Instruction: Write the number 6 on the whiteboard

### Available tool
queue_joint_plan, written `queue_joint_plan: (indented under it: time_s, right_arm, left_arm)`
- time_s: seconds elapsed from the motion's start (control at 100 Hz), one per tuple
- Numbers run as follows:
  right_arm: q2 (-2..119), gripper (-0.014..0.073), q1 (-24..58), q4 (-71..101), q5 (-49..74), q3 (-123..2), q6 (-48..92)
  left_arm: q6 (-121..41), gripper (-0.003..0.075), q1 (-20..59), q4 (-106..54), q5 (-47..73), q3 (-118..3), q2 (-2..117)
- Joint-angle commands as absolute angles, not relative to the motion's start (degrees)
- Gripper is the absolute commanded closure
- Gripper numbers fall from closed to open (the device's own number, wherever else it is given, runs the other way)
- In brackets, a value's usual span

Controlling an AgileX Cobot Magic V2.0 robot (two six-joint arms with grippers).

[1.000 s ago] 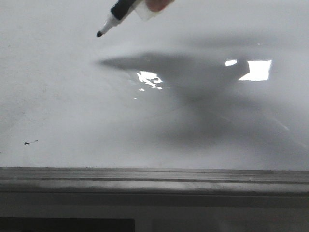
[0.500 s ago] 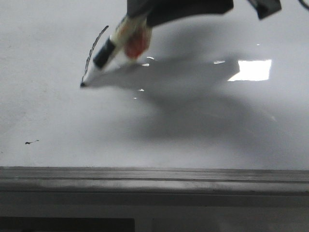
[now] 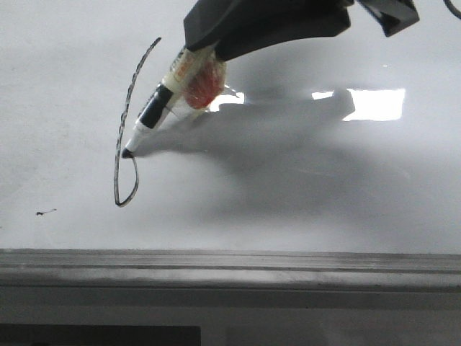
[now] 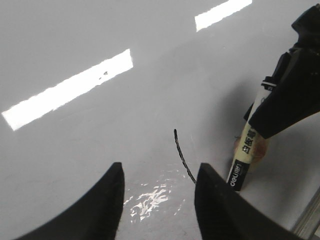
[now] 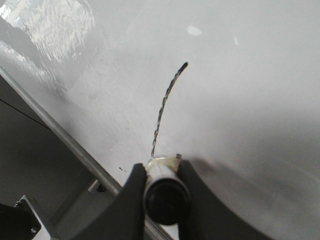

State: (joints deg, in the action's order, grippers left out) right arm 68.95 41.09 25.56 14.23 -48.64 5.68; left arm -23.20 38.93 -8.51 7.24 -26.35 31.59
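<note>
Whiteboard: glossy white-grey surface filling most of the front view, with a bright rectangular reflection at upper right and a smaller glare patch near the middle top.
Ledge: grey metal strip running along the board's lower edge, across the bottom of the front view.
Number 6: thin black line at left of centre in the front view; a long slanted stem curves down from the upper left into a narrow loop at its foot, which is nearly closed.
Smudge: tiny black mark at lower left, well apart from the loop.
Marker: white barrel with a black collar, tilted, its black tip touching the board at the top of the loop; printed label visible on the barrel in the left wrist view.
Right gripper: clamped on the marker, one dark finger on each side of the barrel; something orange-red shows at the grip in the front view.
Right arm: dark body reaching in from the upper right of the front view, casting a broad grey shadow over the board's middle.
Left gripper: fingers spread apart with nothing between them, held back from the board, out of the front view.
</note>
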Motion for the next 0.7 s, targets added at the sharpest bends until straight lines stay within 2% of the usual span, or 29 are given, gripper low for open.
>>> queue_joint_plan:
  time_s: [0.0, 0.22, 0.38, 0.49, 0.69]
  right_arm:
    - [69.12, 0.0657, 40.8, 23.91, 11.07, -50.77, 7.12]
    - [66.58, 0.0657, 43.45, 23.91, 11.47, -50.77, 7.12]
    - [65.48, 0.0657, 48.25, 23.91, 11.86, -50.77, 7.12]
    - [65.61, 0.0657, 50.34, 23.81, 11.95, -50.77, 7.12]
    - [65.61, 0.0657, 50.96, 23.7, 12.46, -50.77, 7.12]
  left_arm:
    - [-22.57, 0.0419, 38.85, -9.17, 3.07, -28.26, 31.76]
    - [-22.57, 0.0419, 39.56, -9.41, 3.95, -28.26, 31.76]
    - [-22.57, 0.0419, 45.83, -11.72, 10.35, -28.26, 33.8]
    - [-23.58, 0.0419, 50.64, -11.32, 10.55, -28.16, 36.52]
    - [-23.56, 0.0419, 53.7, -11.53, 11.63, -28.16, 41.2]
